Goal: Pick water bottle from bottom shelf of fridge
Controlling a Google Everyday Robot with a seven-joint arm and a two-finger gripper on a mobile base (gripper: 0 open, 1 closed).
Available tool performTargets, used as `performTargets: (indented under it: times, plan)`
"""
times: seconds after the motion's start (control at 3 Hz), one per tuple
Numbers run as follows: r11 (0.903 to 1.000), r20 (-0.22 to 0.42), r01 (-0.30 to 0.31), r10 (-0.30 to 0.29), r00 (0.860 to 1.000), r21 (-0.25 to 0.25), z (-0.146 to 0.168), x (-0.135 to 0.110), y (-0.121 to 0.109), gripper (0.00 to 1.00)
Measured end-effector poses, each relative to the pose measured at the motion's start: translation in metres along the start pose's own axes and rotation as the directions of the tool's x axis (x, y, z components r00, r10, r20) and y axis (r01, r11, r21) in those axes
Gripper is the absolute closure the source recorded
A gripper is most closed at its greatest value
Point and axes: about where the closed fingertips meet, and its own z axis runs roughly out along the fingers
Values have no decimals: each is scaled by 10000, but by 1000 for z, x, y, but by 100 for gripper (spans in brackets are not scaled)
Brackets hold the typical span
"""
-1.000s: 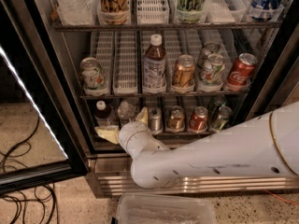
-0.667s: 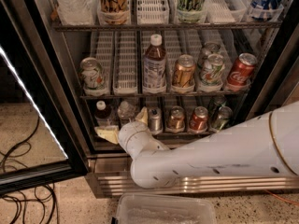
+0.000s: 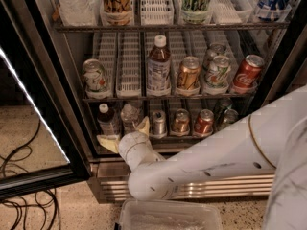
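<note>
Tool: we see the tool (image 3: 125, 134) at the front foot of the water bottle (image 3: 129, 116). Its two pale yellow fingers (image 3: 143, 125) are spread wide, one just right of the bottle and one lower to its left, and they pinch nothing.
Water bottle: it stands upright in its lane on the bottom shelf (image 3: 184, 138) of the fridge (image 3: 109, 183), and it is not lifted.
Contact: we cannot tell whether either finger touches the water bottle; the wrist hides its base.
Neighbours: just left of the water bottle stands a white-capped bottle of dark liquid (image 3: 107, 120). Just right of it is a silver can (image 3: 158, 122), and further right are a bronze can (image 3: 181, 121) and a red can (image 3: 204, 121).
Arm: the white arm (image 3: 206, 162) comes in from the lower right of the water bottle, across the front of the fridge base.
Door: the glass door (image 3: 45, 99) stands open, well to the left of the water bottle.
Done: we judge the reach partly done, with the door open, the arm in and the tool still in front of the right bottle.
Left: we judge the rest of the reach and the grasp itself remain, which means closing on the water bottle, raising it over the front rail and drawing it out.
Caution: the dark bottle and the silver can sit close, so we expect little room for the fingers.
</note>
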Motion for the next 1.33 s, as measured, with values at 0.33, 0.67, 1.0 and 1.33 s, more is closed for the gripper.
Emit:
performTargets:
  times: [0.33, 0.67, 1.0, 1.33]
  plan:
    - [9997, 90, 44, -46, 9999, 244, 4, 6, 2, 9]
    - [9989, 195, 174, -183, 9996, 424, 5, 7, 3, 20]
    - [9982, 207, 159, -172, 9996, 585, 6, 9, 2, 23]
    - [9965, 248, 158, -179, 9995, 821, 7, 10, 1, 35]
